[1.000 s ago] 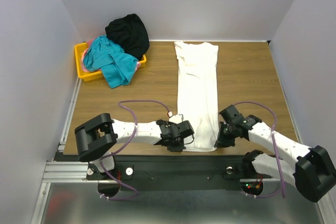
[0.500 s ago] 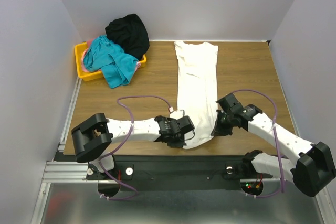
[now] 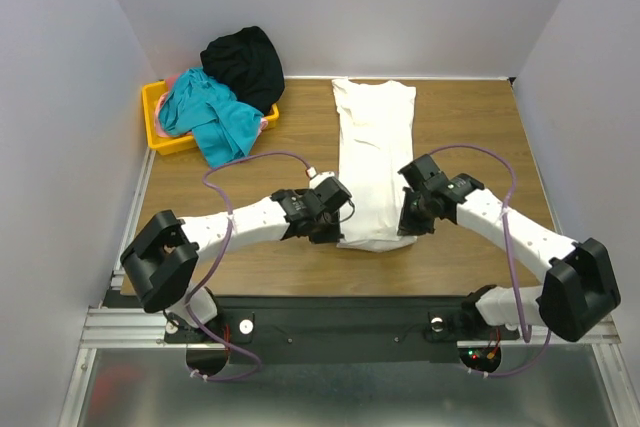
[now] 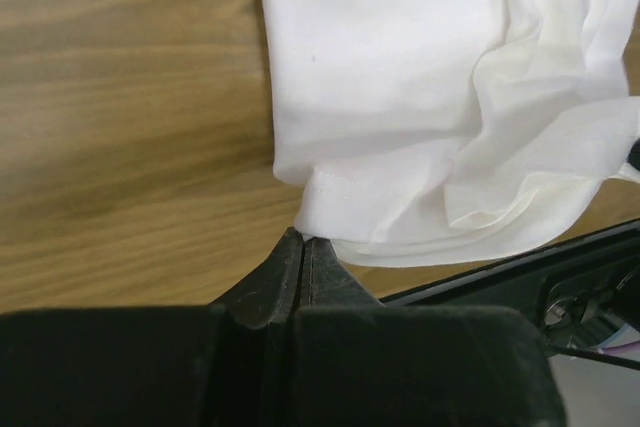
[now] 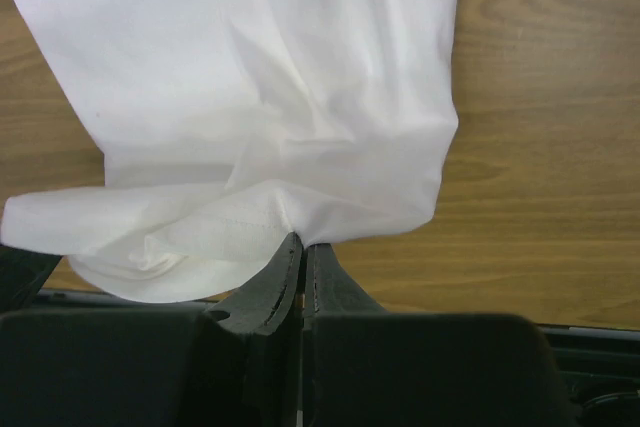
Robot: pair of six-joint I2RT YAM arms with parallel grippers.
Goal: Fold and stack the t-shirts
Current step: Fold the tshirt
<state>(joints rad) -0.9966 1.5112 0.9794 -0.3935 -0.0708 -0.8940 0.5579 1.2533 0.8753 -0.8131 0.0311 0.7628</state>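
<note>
A white t-shirt [image 3: 375, 147] lies folded into a long narrow strip down the middle of the wooden table. My left gripper [image 3: 338, 215] is shut on its near left hem corner [image 4: 315, 209]. My right gripper [image 3: 408, 219] is shut on its near right hem corner [image 5: 300, 222]. Both corners are lifted off the table and carried over the shirt's lower part, so the near end curls over in a loose fold [image 3: 375, 239]. The far end with the collar [image 3: 373, 90] lies flat.
A yellow bin [image 3: 158, 132] at the back left holds a teal shirt [image 3: 212, 117], a black garment [image 3: 243, 64] and something pink. Bare wood lies left and right of the white shirt. The black front rail [image 3: 330, 322] runs along the near edge.
Both grippers have moved away from the near edge toward the far side, carrying the shirt's hem with them. The near end of the shirt now folds up over itself.
</note>
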